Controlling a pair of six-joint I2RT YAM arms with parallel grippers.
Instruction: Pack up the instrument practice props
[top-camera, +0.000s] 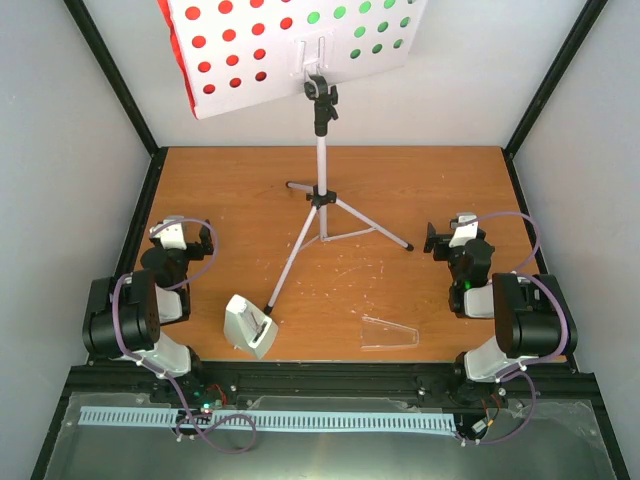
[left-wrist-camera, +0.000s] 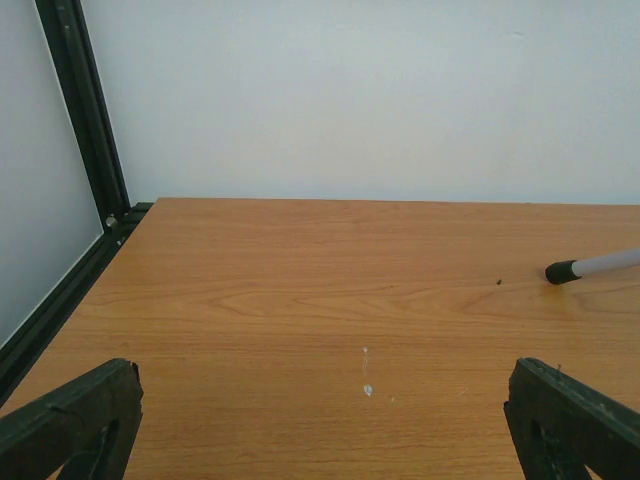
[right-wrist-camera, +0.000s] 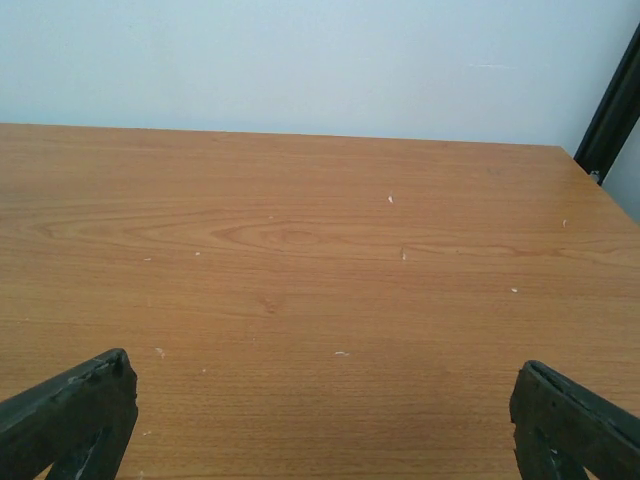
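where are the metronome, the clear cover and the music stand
metronome (top-camera: 248, 326): top external view, on its white body
clear cover (top-camera: 388, 334): top external view, middle of the clear shell
music stand (top-camera: 321, 165): top external view, on the silver pole

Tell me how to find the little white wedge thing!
Start at the brown wooden table and find the white hole-dotted music stand on its thin silver tripod in the middle. Follow the leg running to the near left; the small white wedge-shaped metronome sits by its foot. Unlike the clear plastic cover lying to its right, it is solid white.
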